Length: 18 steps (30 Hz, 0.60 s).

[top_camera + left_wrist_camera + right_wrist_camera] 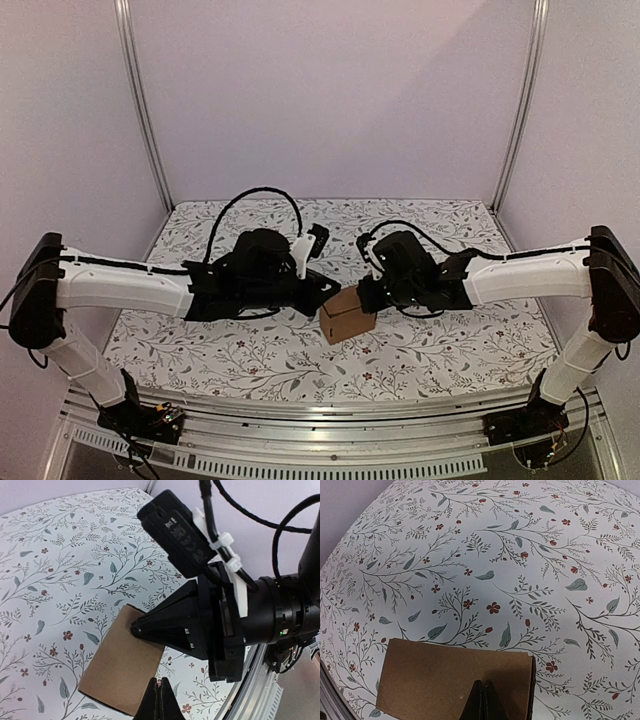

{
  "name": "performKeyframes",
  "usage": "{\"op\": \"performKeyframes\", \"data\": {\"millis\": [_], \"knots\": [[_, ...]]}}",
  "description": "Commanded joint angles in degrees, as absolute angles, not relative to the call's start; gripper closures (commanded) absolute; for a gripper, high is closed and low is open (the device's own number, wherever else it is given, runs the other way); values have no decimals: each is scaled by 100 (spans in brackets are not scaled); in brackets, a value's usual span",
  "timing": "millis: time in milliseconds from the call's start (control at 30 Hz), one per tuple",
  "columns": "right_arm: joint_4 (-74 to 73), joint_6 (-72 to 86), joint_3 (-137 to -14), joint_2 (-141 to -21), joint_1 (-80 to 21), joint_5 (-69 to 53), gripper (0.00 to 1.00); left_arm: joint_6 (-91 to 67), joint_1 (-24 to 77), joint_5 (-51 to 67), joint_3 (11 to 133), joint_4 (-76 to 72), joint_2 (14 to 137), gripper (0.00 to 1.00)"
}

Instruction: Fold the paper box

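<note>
The paper box [347,316] stands as a small brown squarish carton on the flowered table, between my two arms. In the left wrist view its plain top face [117,667] fills the lower middle. My left gripper [160,685] is shut with nothing between its fingers, its tips above the box's far left side. My right gripper [135,628] reaches in from the right, its shut tip on the box's far corner. In the right wrist view the box [435,677] lies under the shut right gripper [484,684]. From above, the left gripper [326,287] and right gripper [364,292] meet over the box.
A flowered cloth [250,350] covers the table. Pale walls and metal corner posts [145,110] close in the back and sides. A metal rail [330,410] runs along the near edge by the arm bases.
</note>
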<state>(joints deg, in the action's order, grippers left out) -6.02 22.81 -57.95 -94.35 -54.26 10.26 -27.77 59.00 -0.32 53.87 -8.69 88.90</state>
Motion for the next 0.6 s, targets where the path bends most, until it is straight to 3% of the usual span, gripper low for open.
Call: {"op": "performKeyframes", "data": {"millis": [0, 300, 567], "knots": [[-888, 2401, -5589, -9349, -5420, 880, 100, -2679, 5717, -413, 5479, -598, 9278, 100], [-902, 2379, -5623, -9264, -5421, 872, 100, -3181, 5687, -314, 4950, -794, 9954, 100], [-931, 2364, -5731, -9322, -5422, 888, 100, -3164, 5695, -247, 4733, -769, 9631, 100]]}}
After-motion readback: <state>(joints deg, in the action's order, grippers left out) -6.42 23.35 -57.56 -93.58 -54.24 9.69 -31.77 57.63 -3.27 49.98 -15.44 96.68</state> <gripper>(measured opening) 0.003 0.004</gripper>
